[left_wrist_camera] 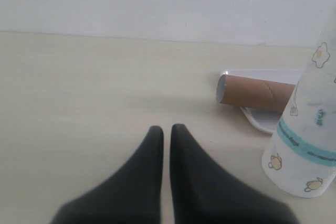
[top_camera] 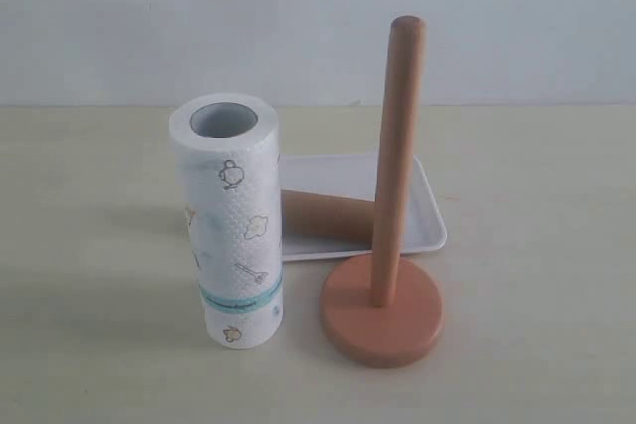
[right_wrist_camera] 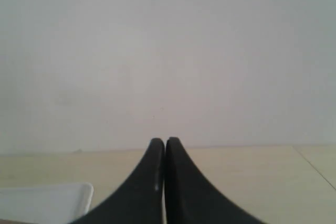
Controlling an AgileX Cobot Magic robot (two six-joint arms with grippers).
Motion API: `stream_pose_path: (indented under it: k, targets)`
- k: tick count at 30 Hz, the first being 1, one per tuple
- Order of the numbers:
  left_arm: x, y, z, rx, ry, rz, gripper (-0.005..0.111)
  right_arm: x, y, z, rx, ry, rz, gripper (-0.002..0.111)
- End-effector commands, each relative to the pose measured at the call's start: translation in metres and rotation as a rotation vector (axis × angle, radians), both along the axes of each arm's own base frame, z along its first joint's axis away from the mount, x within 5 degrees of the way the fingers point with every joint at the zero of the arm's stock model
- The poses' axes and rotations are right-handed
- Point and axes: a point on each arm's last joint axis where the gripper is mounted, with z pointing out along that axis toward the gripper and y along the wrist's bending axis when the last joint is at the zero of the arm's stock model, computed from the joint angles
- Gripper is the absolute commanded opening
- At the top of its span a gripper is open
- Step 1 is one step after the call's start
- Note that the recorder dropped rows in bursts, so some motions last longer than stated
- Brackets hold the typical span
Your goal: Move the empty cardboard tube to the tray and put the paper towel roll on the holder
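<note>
The paper towel roll (top_camera: pixel 235 220) stands upright on the table, left of the holder (top_camera: pixel 386 285), whose pole is bare. The empty cardboard tube (top_camera: pixel 328 213) lies in the white tray (top_camera: pixel 432 213) behind them, one end sticking out over the tray's rim (left_wrist_camera: pixel 254 92). The roll (left_wrist_camera: pixel 307 145) fills the edge of the left wrist view beside the tray (left_wrist_camera: pixel 257 121). My left gripper (left_wrist_camera: pixel 167 129) is shut and holds nothing, well short of the tube. My right gripper (right_wrist_camera: pixel 165 141) is shut and empty, with a tray corner (right_wrist_camera: pixel 47 200) beside it. Neither gripper shows in the exterior view.
A pale wall (top_camera: pixel 318 17) rises behind the beige table (top_camera: pixel 99 345). A seam in the tabletop (right_wrist_camera: pixel 315 166) shows in the right wrist view.
</note>
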Motion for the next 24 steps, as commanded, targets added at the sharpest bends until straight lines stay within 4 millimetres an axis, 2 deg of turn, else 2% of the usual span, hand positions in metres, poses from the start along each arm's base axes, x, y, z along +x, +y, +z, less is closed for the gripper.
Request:
stream_pose_path:
  k: [1, 6, 13, 20, 23, 24]
  targets:
    - [0.0, 0.0, -0.001, -0.002, 0.001, 0.002, 0.004, 0.0, -0.001, -0.008, -0.033, 0.083, -0.008, 0.0]
    - [0.0, 0.0, -0.001, -0.002, 0.001, 0.002, 0.004, 0.001, 0.001, -0.016, -0.064, 0.117, 0.005, 0.0]
    - [0.0, 0.0, -0.001, -0.002, 0.001, 0.002, 0.004, 0.004, 0.001, -0.046, 0.002, 0.206, 0.005, 0.0]
    - [0.0, 0.0, -0.001, -0.002, 0.001, 0.002, 0.004, -0.004, 0.001, -0.073, 0.042, 0.205, 0.008, 0.0]
    - [0.0, 0.0, -0.001, -0.002, 0.001, 0.002, 0.004, -0.007, 0.001, -0.075, 0.041, 0.18, 0.009, 0.0]
    - [0.0, 0.0, -0.001, -0.002, 0.001, 0.002, 0.004, -0.009, 0.001, -0.079, 0.04, 0.222, 0.009, 0.0]
